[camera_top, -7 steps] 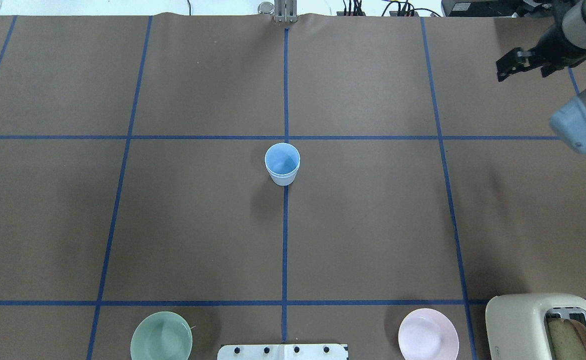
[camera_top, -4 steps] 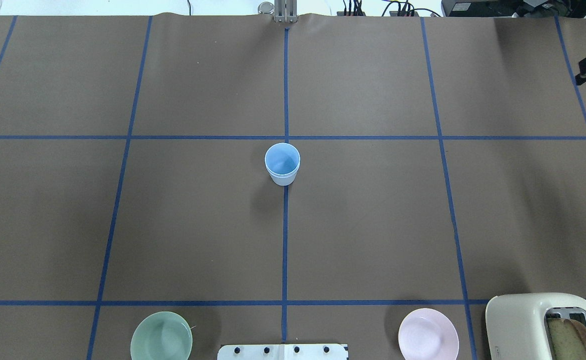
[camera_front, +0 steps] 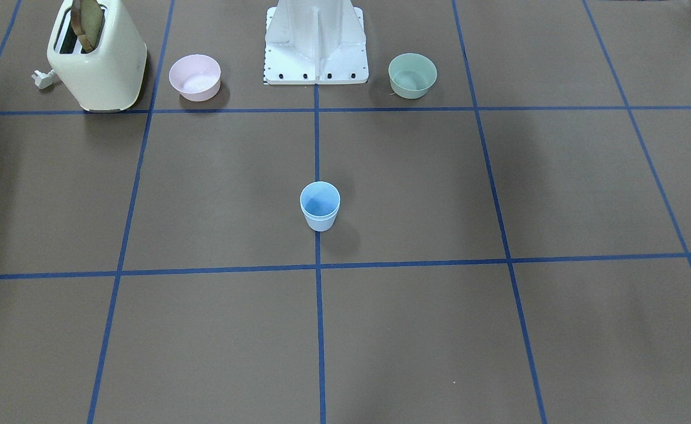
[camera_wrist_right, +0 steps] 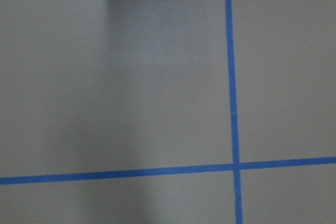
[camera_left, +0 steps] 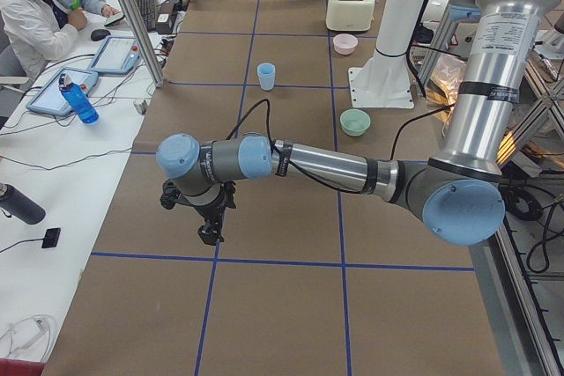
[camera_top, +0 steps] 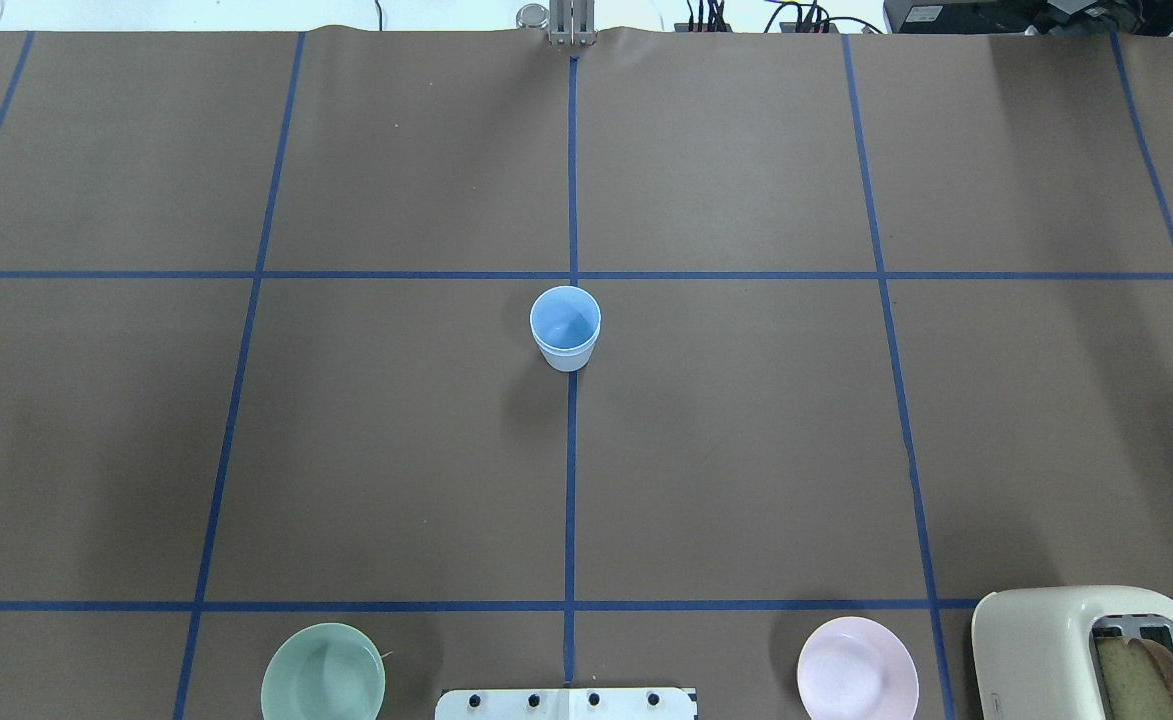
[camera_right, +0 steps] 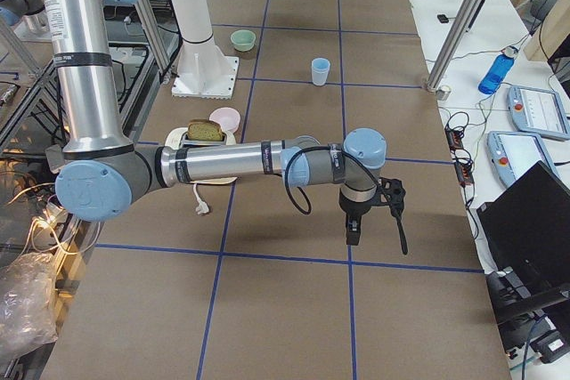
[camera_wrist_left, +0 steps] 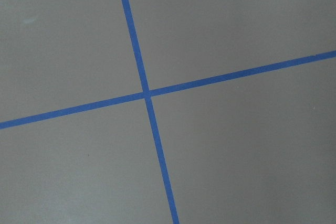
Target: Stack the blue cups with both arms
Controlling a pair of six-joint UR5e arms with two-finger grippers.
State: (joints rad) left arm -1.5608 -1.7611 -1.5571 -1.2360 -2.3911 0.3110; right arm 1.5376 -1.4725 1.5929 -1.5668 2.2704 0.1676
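Observation:
The pale blue cups (camera_top: 565, 328) stand upright as one nested stack on the centre tape line, with a double rim showing. They also show in the front view (camera_front: 320, 206), the left view (camera_left: 266, 76) and the right view (camera_right: 320, 70). My left gripper (camera_left: 210, 233) hangs over the table's left end, far from the cups; it is open. My right gripper (camera_right: 354, 230) hangs over the right end, also far away; it is open. Both wrist views show only brown table and blue tape.
A green bowl (camera_top: 323, 672) and a pink bowl (camera_top: 857, 668) sit either side of the white base post (camera_front: 316, 41). A cream toaster (camera_top: 1086, 650) with bread stands at the near right. An operator (camera_left: 40, 6) sits at a side desk.
My right arm and gripper have left the overhead view past its right edge. The cup stack has not moved.

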